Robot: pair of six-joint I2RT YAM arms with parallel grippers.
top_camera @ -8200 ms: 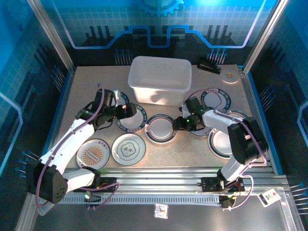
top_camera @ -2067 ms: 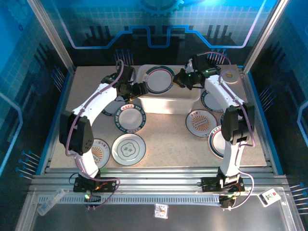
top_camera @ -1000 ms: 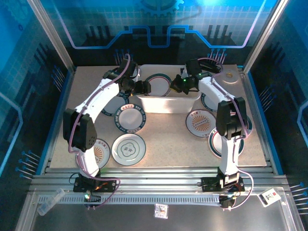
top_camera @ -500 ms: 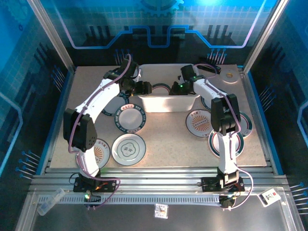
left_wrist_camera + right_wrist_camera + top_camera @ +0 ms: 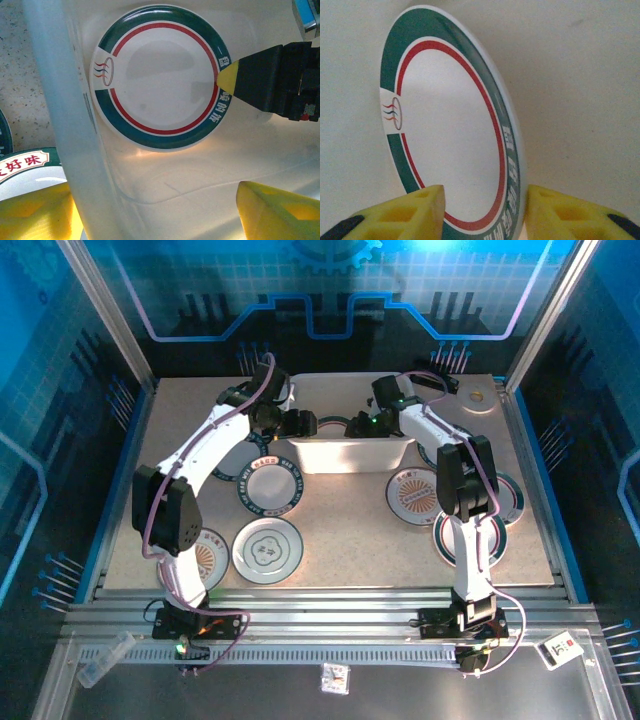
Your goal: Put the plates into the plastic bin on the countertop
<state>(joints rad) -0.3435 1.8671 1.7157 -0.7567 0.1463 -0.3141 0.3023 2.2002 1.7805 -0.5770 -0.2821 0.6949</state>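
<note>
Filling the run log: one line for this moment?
right tool: open, at rim of green-rimmed plate | plate: inside plastic bin | left tool: open, straddles bin wall

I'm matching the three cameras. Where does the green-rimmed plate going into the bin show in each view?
Top external: the plate is a dark sliver inside the plastic bin, between the grippers.
Left wrist: centre-top, lying in the bin.
Right wrist: seen at a slant, left of centre.
Shared landmark: the right gripper's yellow fingers at the plate's rim.
</note>
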